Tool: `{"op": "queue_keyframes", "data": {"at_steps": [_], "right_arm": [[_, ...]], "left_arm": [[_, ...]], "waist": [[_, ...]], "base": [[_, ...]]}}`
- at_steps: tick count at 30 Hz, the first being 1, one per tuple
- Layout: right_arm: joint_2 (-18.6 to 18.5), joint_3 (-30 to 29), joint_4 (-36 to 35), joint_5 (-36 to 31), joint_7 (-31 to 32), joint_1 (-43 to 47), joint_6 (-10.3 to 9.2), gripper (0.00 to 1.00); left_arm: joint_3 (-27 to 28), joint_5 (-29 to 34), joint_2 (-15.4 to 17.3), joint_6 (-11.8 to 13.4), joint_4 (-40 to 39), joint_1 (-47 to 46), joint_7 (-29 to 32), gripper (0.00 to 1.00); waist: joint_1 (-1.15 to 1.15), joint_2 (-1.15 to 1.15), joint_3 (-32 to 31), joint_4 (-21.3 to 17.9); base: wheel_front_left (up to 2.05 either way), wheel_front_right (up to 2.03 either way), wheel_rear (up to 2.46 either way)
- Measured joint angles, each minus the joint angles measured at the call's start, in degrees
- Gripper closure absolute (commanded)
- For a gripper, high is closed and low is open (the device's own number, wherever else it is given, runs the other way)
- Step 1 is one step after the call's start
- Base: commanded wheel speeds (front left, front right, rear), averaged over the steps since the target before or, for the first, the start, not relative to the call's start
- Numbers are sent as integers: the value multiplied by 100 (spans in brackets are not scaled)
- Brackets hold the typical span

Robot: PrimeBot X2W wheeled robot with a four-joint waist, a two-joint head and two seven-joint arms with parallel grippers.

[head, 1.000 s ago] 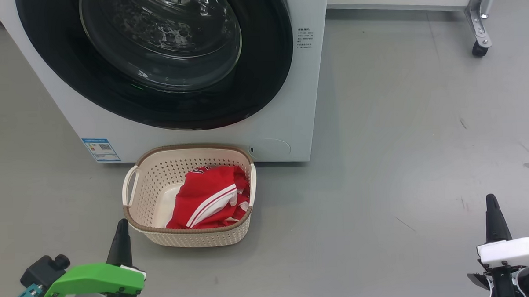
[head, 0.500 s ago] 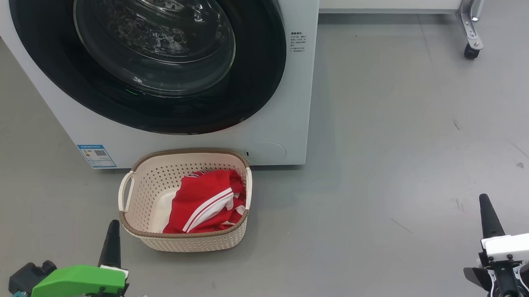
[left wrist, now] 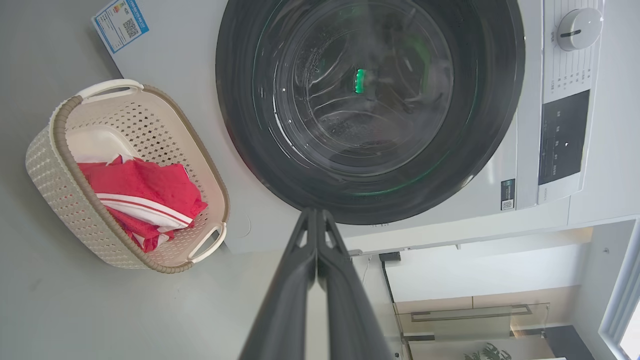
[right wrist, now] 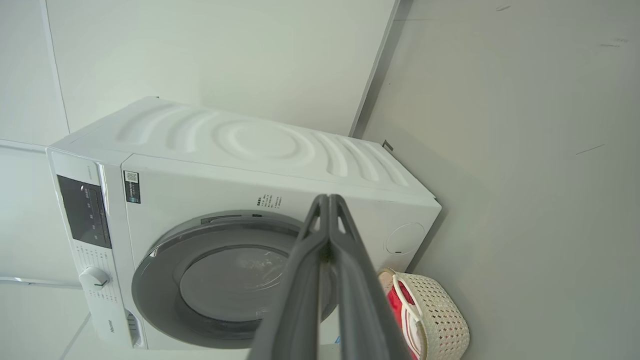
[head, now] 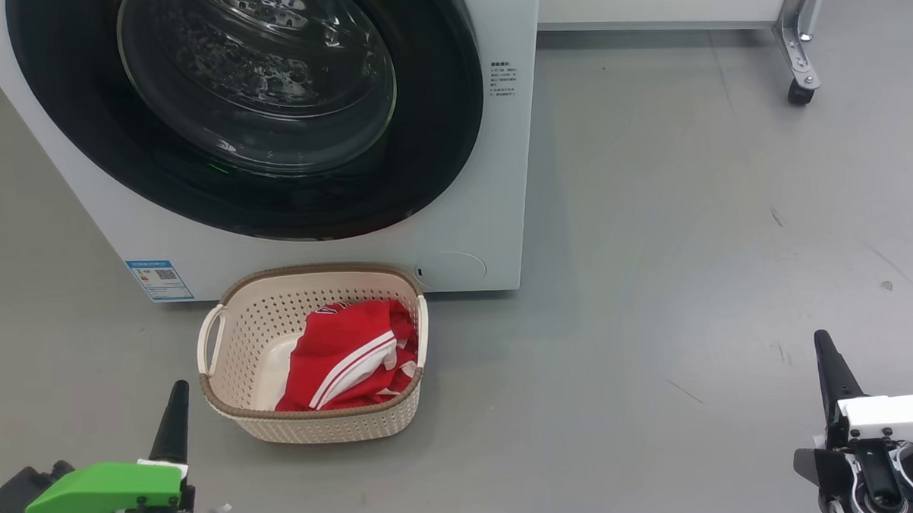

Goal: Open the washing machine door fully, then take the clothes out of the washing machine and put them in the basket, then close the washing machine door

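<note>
Head view: round glossy black-rimmed glass door [head: 438, 158] is sitting shut on white front-loading washing machine [head: 493, 210]; red white-striped clothes [head: 346, 344] are lying inside cream perforated plastic basket [head: 318, 427], standing just before the machine.
Left wrist view: left gripper [left wrist: 316, 212] is keeping fingers pressed together.
Right wrist view: right gripper [right wrist: 328, 199] is doing likewise.

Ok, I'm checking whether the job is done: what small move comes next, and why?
Probably none, just hold still: the washing machine door looks shut, the red clothes lie in the basket, and the left gripper and right gripper are shut, empty, well back from both.
</note>
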Motion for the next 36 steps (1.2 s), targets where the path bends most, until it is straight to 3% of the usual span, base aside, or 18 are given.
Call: {"op": "queue_keyframes", "data": {"at_steps": [15,36], "right_arm": [[-24,32,203,1083,249,-201,0,100],[-27,33,238,1091,252,-205,0,100]], "left_arm": [[234,-921,57,-153,27,-2,214,100],[255,-926,59,-193,89,-4,230,100]], "waist": [[0,0,-69,-93],[0,0,-70,-93]], "base": [[0,0,0],[0,0,0]]}}
